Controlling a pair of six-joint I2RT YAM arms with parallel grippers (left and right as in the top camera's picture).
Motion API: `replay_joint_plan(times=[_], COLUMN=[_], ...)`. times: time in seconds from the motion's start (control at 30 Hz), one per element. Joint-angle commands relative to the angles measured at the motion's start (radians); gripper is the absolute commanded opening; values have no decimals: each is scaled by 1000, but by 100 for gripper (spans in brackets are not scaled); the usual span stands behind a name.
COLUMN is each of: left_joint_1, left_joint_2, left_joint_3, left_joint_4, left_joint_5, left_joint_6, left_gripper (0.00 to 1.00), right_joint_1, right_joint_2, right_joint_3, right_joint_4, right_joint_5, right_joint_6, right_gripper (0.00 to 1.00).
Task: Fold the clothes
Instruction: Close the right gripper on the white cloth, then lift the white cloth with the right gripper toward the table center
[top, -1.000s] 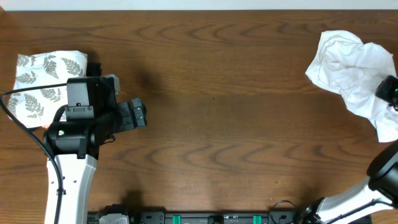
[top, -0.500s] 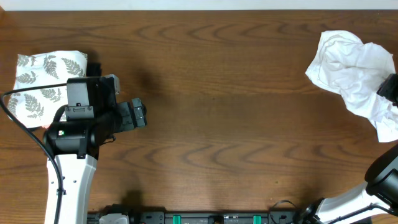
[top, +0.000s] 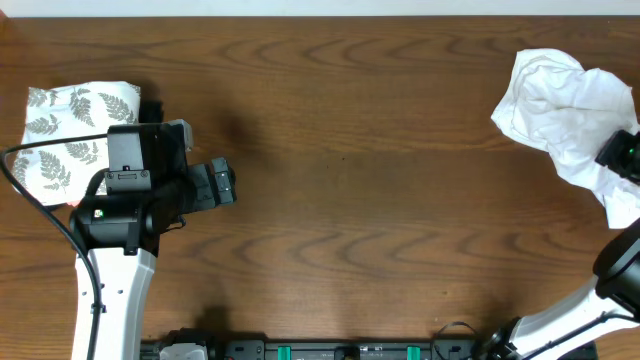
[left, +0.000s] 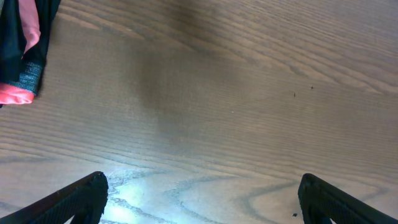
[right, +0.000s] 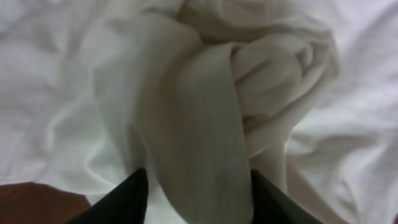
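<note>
The wooden table (top: 380, 200) holds a crumpled white T-shirt (top: 560, 105) at its far right corner (bunched, not folded) and a fern-patterned cloth (top: 70, 120) at the far left. The right gripper (right: 198, 186) straddles a fold of the shirt; whether it pinches it, I cannot tell. The left gripper (left: 202, 186) hangs spread wide over bare wood.

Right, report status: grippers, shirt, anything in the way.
Left gripper open over the table, empty. Right gripper straddling a fold of the shirt, grip unclear. Shirt crumpled at table's right edge. Nothing blocking; fern-print cloth far left.
</note>
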Motion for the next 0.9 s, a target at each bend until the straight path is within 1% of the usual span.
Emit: replay_joint_plan(times=[0.0,0.03,0.07,0.1,0.13,0.37,0.53,0.6,0.7,0.87], left_joint_1=[5,5,5,5,5,5,5,5,5,5], left_joint_2=[-3,-3,-3,-3,-3,-3,-3,-3,-3,-3], left_joint_3=[22,22,22,22,22,22,22,22,22,22], left_joint_4=[-3,-3,-3,-3,-3,-3,-2,-2,-2,-3], left_joint_5=[-13,-13,-13,-13,-13,-13,-13,-13,-13,-13], left_joint_6=[5,5,5,5,5,5,5,5,5,5], left_gripper=[98,98,98,98,98,98,98,98,98,98], right_joint_1=[8,8,8,8,8,10,42,74,149,364], right_joint_2=[4,4,4,4,4,-34,-169,-243,-351,-477], right_joint_3=[11,11,11,11,11,14,27,31,31,31], right_joint_4=[6,9,10,11,11,12,7,2,-13,-126], right_joint_5=[8,8,5,-1,-14,-158,-210,-224,-270,-359], right_joint_6=[-9,-9,-9,-8,-9,0,-2,-26,-82,-246], right_gripper=[42,35,25,12,2,1,1,1,1,1])
